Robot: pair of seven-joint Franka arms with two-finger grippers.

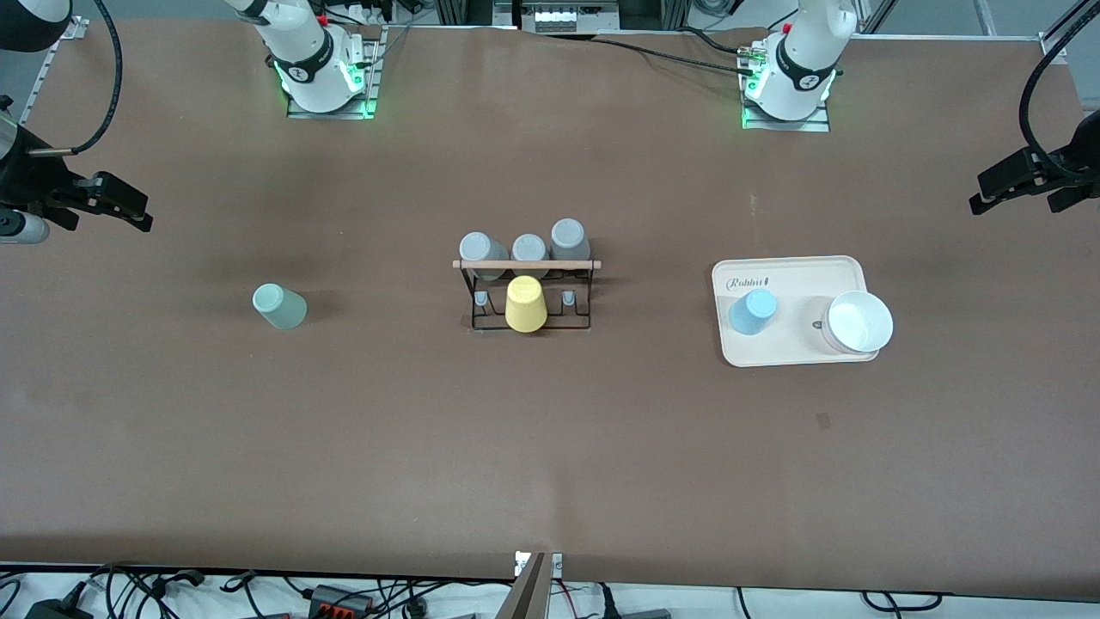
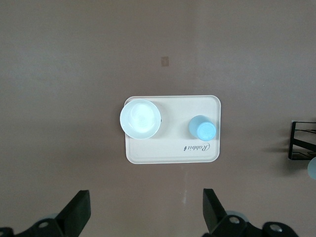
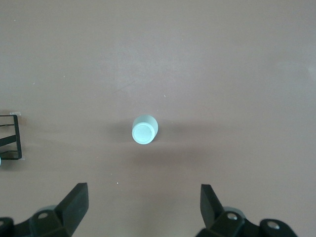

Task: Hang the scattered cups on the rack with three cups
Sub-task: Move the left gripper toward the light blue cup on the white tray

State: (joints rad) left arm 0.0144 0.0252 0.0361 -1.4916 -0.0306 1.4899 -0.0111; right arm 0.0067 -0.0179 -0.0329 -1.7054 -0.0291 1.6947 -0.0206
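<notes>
A pale mint green cup (image 1: 279, 307) (image 3: 144, 129) stands alone on the table toward the right arm's end. A light blue cup (image 1: 753, 311) (image 2: 202, 129) stands on a cream tray (image 1: 799, 275) (image 2: 168, 150) toward the left arm's end. The black wire rack (image 1: 526, 265) with a wooden top rod is mid-table, carrying three grey cups (image 1: 530, 248) and a yellow cup (image 1: 525, 303). My right gripper (image 3: 143, 188) (image 1: 129, 206) hangs high over the table near the mint cup, open and empty. High near the tray, my left gripper (image 2: 146, 194) (image 1: 988, 191) is open and empty too.
A white bowl (image 1: 858, 322) (image 2: 140, 119) sits on the tray beside the blue cup. Corners of the rack (image 2: 301, 140) (image 3: 12, 136) show at the edge of both wrist views. Cables and connectors run along the table edge nearest the front camera.
</notes>
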